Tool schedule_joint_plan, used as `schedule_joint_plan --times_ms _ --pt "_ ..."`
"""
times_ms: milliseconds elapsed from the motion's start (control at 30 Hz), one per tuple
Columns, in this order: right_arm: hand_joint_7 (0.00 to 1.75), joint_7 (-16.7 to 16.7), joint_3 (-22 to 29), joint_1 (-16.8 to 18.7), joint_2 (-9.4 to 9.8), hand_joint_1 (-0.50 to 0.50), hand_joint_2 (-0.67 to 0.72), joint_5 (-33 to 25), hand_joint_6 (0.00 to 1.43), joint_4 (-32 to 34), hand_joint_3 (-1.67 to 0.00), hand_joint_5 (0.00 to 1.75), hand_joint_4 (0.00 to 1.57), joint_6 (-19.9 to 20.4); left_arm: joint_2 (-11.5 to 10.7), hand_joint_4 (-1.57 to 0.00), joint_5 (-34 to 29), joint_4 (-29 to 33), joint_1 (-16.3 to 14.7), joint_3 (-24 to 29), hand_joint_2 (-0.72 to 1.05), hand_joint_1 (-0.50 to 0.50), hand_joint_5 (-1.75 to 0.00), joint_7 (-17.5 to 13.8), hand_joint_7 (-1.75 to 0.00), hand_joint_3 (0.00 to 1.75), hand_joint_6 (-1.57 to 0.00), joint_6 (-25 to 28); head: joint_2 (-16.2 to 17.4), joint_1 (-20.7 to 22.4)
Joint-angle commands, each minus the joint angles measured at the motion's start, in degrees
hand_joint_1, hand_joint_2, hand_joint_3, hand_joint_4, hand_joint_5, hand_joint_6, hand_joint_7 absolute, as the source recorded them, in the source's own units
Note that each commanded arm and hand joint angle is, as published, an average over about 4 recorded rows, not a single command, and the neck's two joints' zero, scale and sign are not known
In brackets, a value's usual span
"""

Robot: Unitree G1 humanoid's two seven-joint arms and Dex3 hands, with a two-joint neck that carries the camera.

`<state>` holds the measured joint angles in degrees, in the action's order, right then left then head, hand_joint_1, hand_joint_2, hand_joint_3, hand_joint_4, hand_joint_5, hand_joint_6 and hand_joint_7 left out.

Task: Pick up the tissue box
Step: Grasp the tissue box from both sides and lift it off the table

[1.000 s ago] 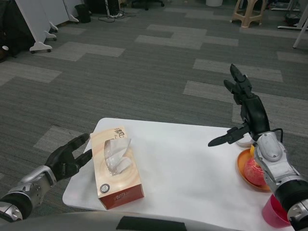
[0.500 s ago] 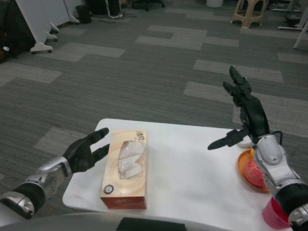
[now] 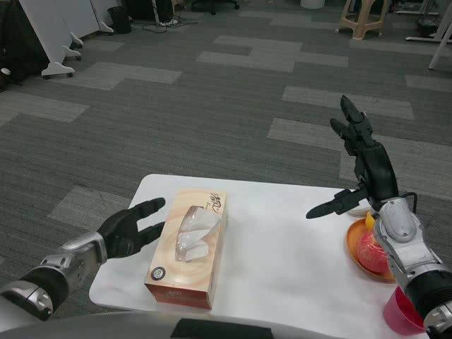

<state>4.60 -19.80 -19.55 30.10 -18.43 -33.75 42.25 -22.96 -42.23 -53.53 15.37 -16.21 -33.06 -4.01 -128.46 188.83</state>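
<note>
One tissue box (image 3: 186,246) lies flat on the white table (image 3: 282,254), near the front-left corner, a tissue poking out of its top slot. Left hand (image 3: 131,229) sits at the box's left side, fingers apart, tips at or just beside the box wall; contact can't be told. Nothing held. Right hand (image 3: 364,166) is raised above the table's right part, fingers spread, empty. One orange plate (image 3: 355,244) at the right edge carries one pink-red fruit (image 3: 372,251). One pink cup (image 3: 402,311) stands at the front-right corner.
</note>
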Motion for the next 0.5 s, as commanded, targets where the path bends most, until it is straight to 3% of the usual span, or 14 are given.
schedule_joint_plan --times_ms 33,500 --pt "0.07 0.06 0.11 0.31 0.14 -0.46 0.22 -0.55 0.00 0.04 -0.16 0.39 0.04 0.02 -1.08 0.00 1.80 1.19 -2.19 3.11 -0.64 0.50 0.00 -1.31 0.00 0.09 0.00 2.21 0.08 0.09" --pt "0.07 0.06 -0.07 0.13 -0.28 -0.46 0.22 -0.55 0.00 -0.88 -0.16 0.39 0.04 0.02 -3.82 0.00 4.44 13.10 -9.73 8.21 -0.55 0.50 0.00 -4.89 0.00 0.09 0.00 12.71 1.04 0.23"
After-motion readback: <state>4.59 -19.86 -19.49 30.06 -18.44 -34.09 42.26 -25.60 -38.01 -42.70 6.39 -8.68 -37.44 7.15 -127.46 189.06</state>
